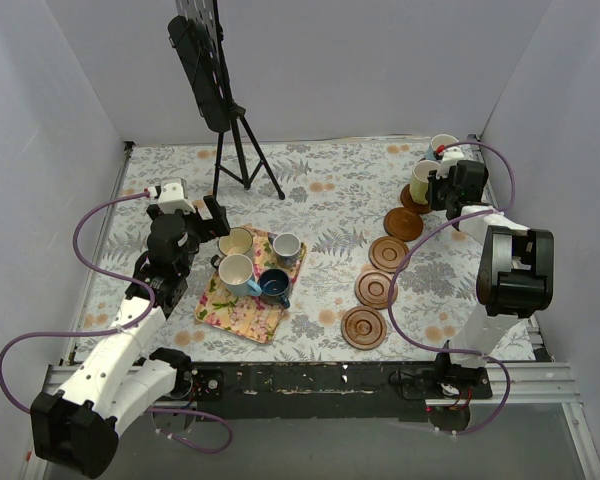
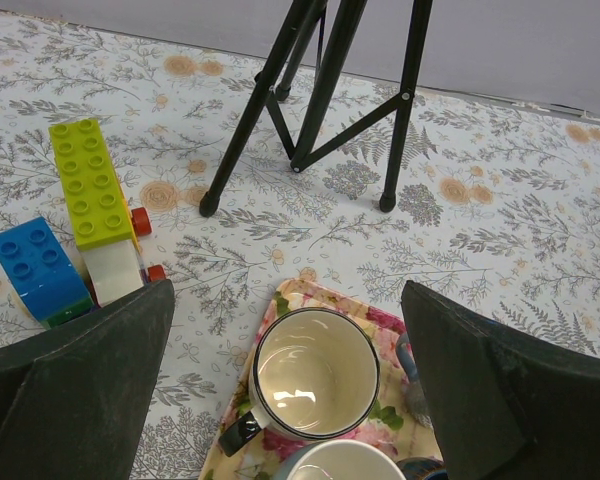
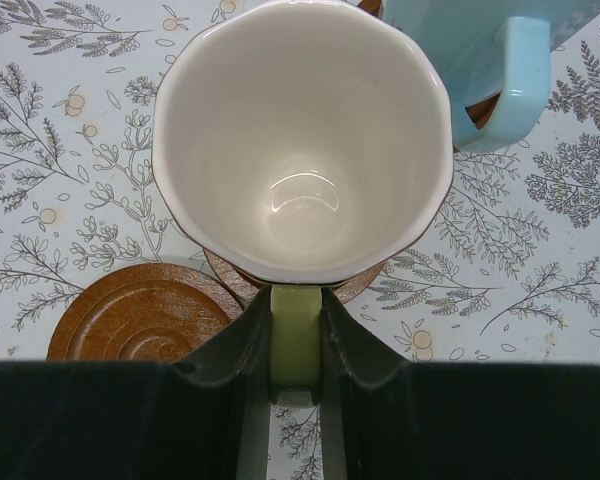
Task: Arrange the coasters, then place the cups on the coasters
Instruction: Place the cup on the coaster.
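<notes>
My right gripper [image 3: 296, 345] is shut on the green handle of a yellow-green cup [image 3: 300, 140], which stands upright over a brown coaster [image 3: 365, 285]; whether it rests on it I cannot tell. A light blue cup [image 3: 480, 60] stands just beyond on another coaster. In the top view, several bare coasters [image 1: 388, 253] run in a line toward the front. My left gripper [image 2: 290, 380] hangs open above a cream cup [image 2: 315, 373] on the floral tray [image 2: 290, 297]. On that tray [image 1: 242, 318] are also a grey-white cup [image 1: 286, 245], a blue-sided cup [image 1: 235, 270] and a dark navy cup [image 1: 274, 285].
A black tripod [image 1: 242, 150] stands behind the tray; its legs [image 2: 310, 110] show in the left wrist view. Toy blocks, yellow-green [image 2: 90, 185] and blue [image 2: 35, 270], lie left of the tray. White walls close in the table on three sides.
</notes>
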Controlling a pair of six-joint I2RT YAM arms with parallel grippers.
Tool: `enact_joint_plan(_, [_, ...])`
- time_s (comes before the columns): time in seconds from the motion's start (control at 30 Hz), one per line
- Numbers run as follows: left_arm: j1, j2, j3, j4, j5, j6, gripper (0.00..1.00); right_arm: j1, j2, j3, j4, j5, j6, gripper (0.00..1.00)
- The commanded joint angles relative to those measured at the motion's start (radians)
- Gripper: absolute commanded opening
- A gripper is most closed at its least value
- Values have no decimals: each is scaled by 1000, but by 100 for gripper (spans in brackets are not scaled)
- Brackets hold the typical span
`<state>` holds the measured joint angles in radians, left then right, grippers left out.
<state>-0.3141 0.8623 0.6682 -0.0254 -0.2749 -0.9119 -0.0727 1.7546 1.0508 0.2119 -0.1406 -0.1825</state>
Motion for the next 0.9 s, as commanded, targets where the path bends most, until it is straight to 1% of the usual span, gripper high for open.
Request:
enact_joint_plan(0.0, [3, -2, 10, 1, 2, 11, 98, -7, -21, 46, 115, 1, 6, 1])
enact_joint_plan(0.07, [4, 0, 10, 1, 5, 11, 98, -7, -23, 49, 112, 7, 6, 2])
enact_joint_plan(0.2, [3, 0, 8, -1, 6, 11, 98, -6, -23, 51, 107, 15, 3, 17])
enact_joint_plan(0.4, [4, 6, 13, -2, 14, 13, 98, -7, -23, 54, 109, 7, 2, 27])
enact_joint_plan(0.5, [3, 6, 13, -1, 16, 13, 98, -7, -21, 58, 107, 6, -2, 37])
enact_joint_plan(0.63, [3, 7, 13, -1, 19, 11, 98, -6, -21, 58, 107, 4, -3, 47])
enact_joint_plan(0.67, [4, 6, 13, -1, 19, 11, 98, -7, -21, 58, 107, 3, -3, 49])
enact_joint_plan(0.87, [3, 6, 13, -1, 20, 11, 98, -6, -26, 64, 106, 1, -6, 52])
